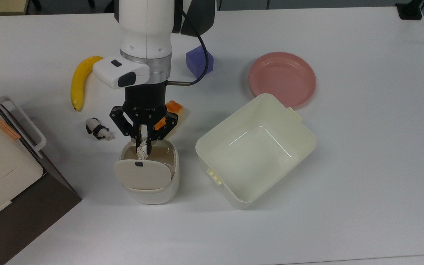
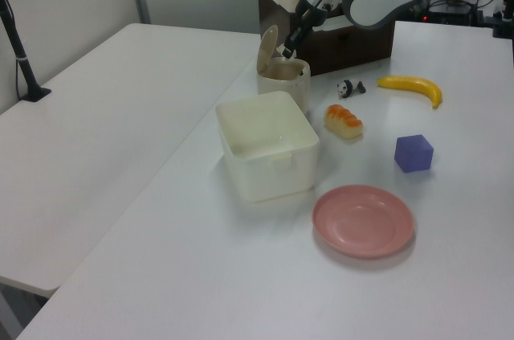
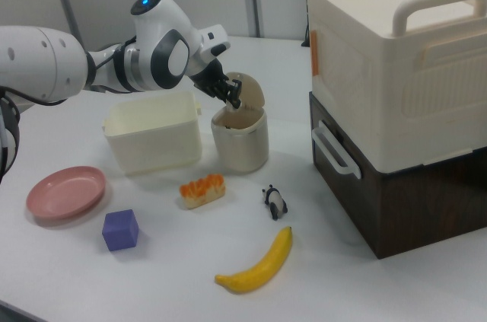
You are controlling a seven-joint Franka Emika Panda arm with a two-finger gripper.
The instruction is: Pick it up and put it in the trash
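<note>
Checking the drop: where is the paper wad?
In the top view, the paper wad is held in the pincer, above the trash bin's open mouth.

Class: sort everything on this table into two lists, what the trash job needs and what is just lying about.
Needed:
hand, shut on the paper wad
bin, flap lid up

Lying about:
bread roll
panda
banana
cube
plate
tub
stacked boxes
</note>
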